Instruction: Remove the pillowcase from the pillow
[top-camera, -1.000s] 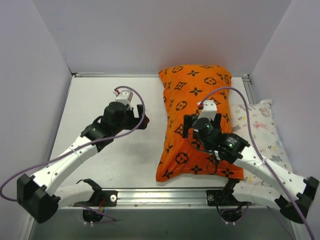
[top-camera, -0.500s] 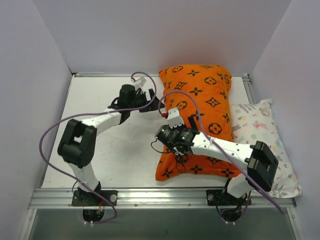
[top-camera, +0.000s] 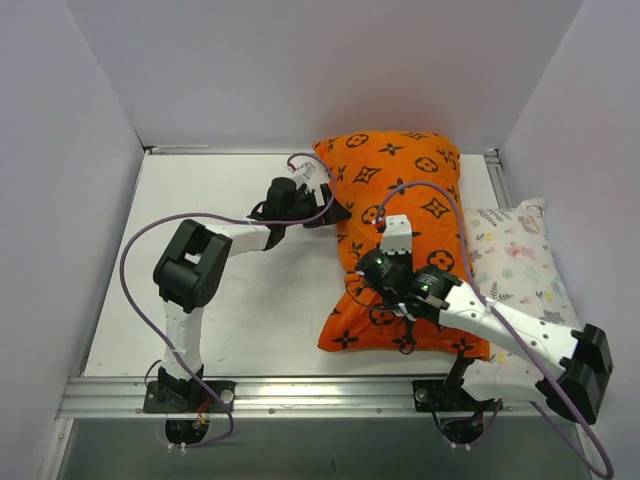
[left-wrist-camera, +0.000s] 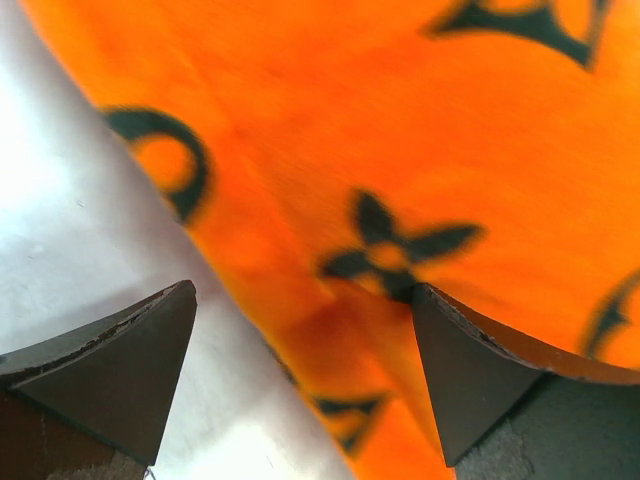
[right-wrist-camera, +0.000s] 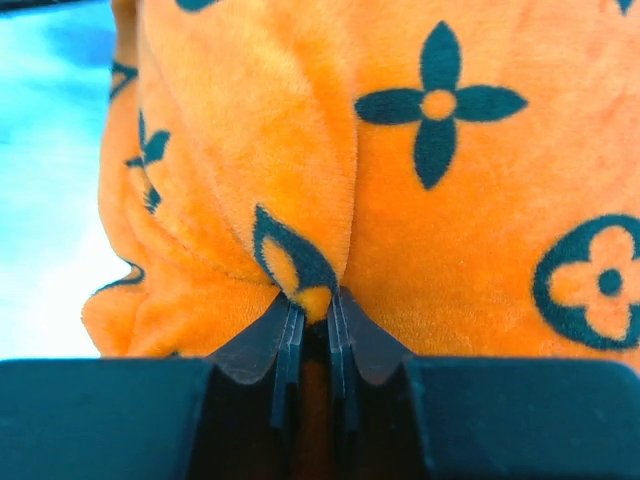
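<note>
Top external view: the pillowcase (top-camera: 405, 195) lies stuffed and plump on the tabletop (top-camera: 230, 300), toward 3 o'clock from its centre, running from the far edge almost to the near rail. No white of the pillow shows anywhere, so I judge it to be wholly inside, and I cannot make out where the opening is. The left tool (top-camera: 328, 212) sits at the pillowcase's 10 o'clock edge. In the left wrist view its jaws stand wide apart with orange cloth between them, clamped on nothing. The right tool (top-camera: 365, 282) is at the 8 o'clock side. The right wrist view shows it pinched tight on a raised fold of the pillowcase. A pastel-printed pillow (top-camera: 520, 260) lies beside the pillowcase at 3 o'clock.

The task looks barely started: one grip on the cloth is taken. What remains is a second hold, finding the open end, and drawing the cover off the pillow.
</note>
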